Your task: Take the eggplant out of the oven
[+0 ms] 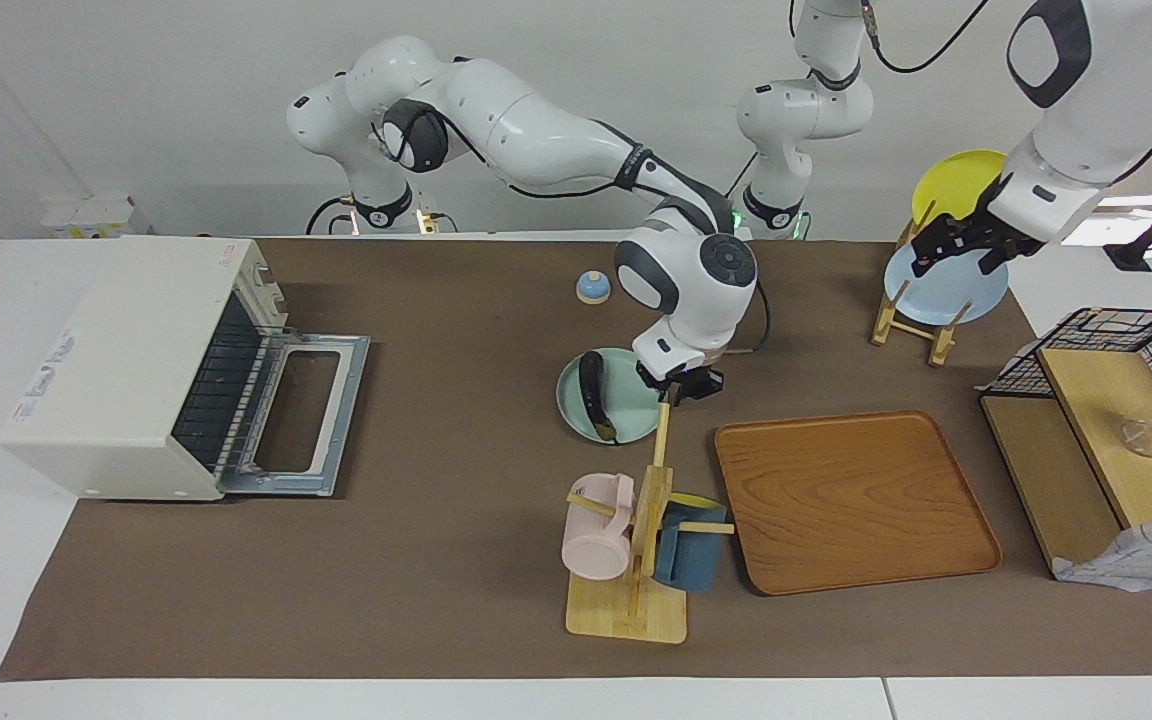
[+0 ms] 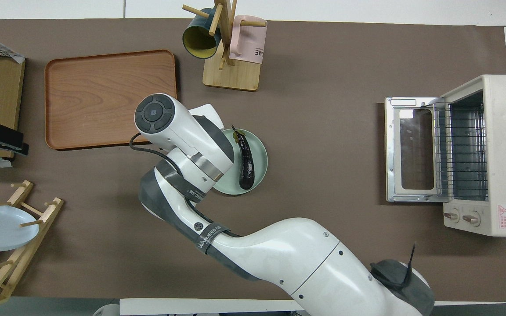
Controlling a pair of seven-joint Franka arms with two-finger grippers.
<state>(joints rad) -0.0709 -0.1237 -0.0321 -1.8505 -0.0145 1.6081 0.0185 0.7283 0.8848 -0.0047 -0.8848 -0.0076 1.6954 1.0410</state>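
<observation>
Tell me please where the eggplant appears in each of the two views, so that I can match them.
Facing view: the eggplant lies on the pale green plate near the picture's middle, above the mug rack.
Overhead view: the eggplant lies on the same plate near the middle, below the mug rack, beside the right arm's wrist.
Shared landmark: the wooden tray, beside the mug rack in both views.

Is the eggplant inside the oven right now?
No, the eggplant lies on a pale green plate out on the table mat, well away from the oven, whose door hangs open and whose rack is bare.
</observation>
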